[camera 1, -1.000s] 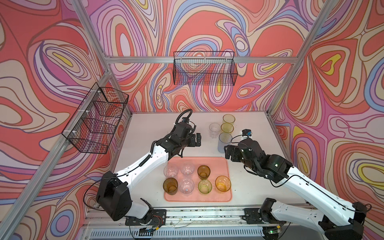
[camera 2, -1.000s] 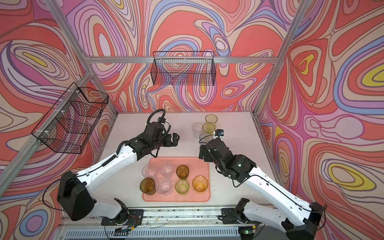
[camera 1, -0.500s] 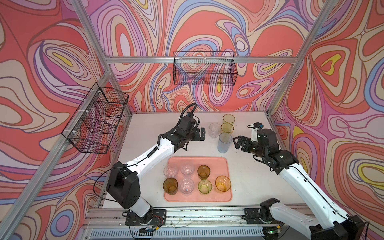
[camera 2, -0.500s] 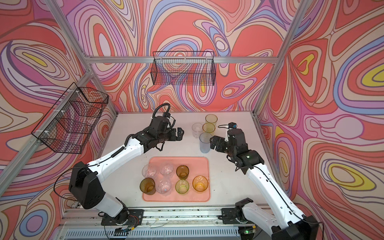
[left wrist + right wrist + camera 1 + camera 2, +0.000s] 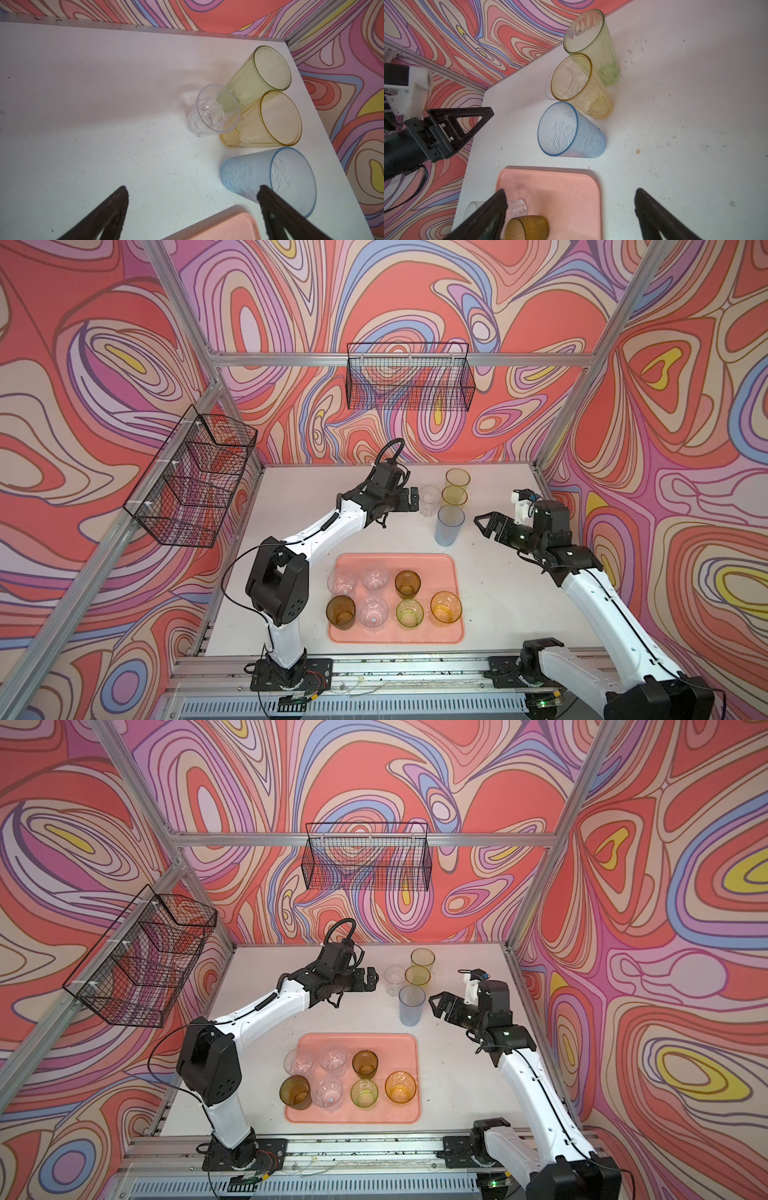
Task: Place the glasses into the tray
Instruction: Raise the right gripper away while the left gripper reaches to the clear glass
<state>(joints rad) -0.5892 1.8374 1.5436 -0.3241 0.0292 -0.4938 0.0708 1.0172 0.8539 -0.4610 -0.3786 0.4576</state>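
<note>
The salmon-pink tray (image 5: 434,572) (image 5: 395,1048) lies at the table's front with several short glasses standing in it: clear, brown, green and orange ones. Behind it on the bare table stand a short clear glass (image 5: 429,499) (image 5: 216,112), two taller yellow ones (image 5: 454,495) (image 5: 457,478) and a tall pale blue one (image 5: 449,524) (image 5: 566,133). My left gripper (image 5: 412,500) (image 5: 192,189) hangs open and empty just left of the clear glass. My right gripper (image 5: 484,526) (image 5: 570,191) is open and empty, right of the blue glass.
Black wire baskets hang on the back wall (image 5: 409,379) and the left wall (image 5: 191,479). The four loose glasses stand close together, towards the back wall, a little right of the table's middle. Aluminium frame posts mark the table's corners.
My left gripper has moved back and right, towards the clear glass. My right arm has swung out to the right, and its gripper now sits a little farther from the blue glass.
</note>
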